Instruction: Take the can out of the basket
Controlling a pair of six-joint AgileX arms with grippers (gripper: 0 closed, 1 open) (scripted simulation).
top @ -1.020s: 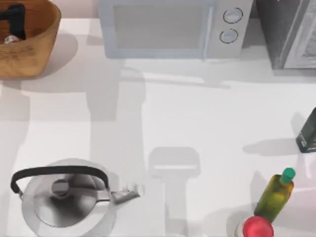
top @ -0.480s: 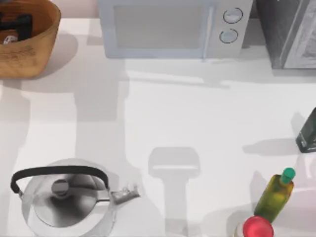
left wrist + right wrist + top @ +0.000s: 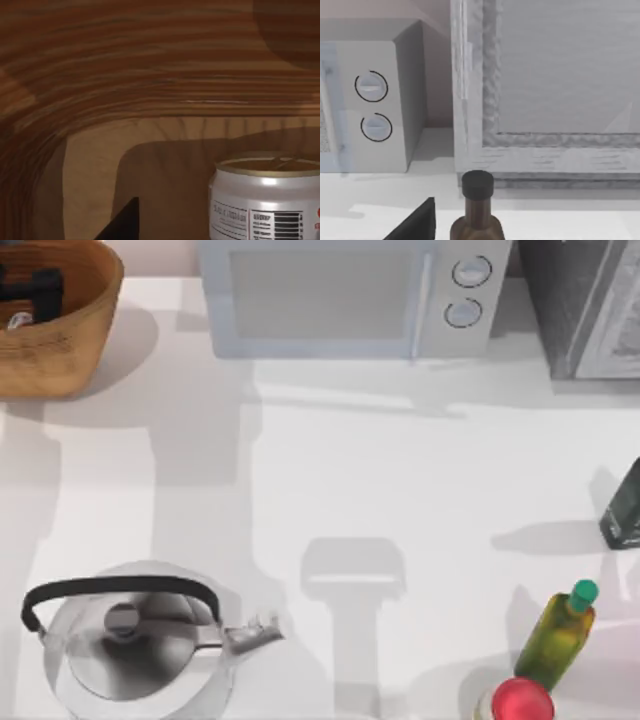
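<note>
The can (image 3: 265, 197) stands upright on the floor of the basket (image 3: 85, 335), close under its ribbed inner wall. Our left hand (image 3: 35, 285) is down inside the basket, just beside the can and low, about level with the can's top rim. We cannot tell from these views how wide that hand stands, or whether it has any hold on the can at all.

That is the first hazard, in our judgement. If the hand closes off-centre, it could push the can against the basket wall or tip it over, and a can lying on its side down there would be much harder to pick up.

The second is the basket itself. Its wall rises well above the can, so a lift that goes sideways too early could catch the can or the hand on the rim. That might drag the basket across the bench (image 3: 400, 490) or knock the can loose.

The third is a thin grip. The can's side looks smooth and round, so a pinch high on it could let it slip out during the rise.

Our right hand (image 3: 415, 225) is parked well apart from the basket, near a dark bottle (image 3: 477, 210). We cannot tell its opening either.
</note>
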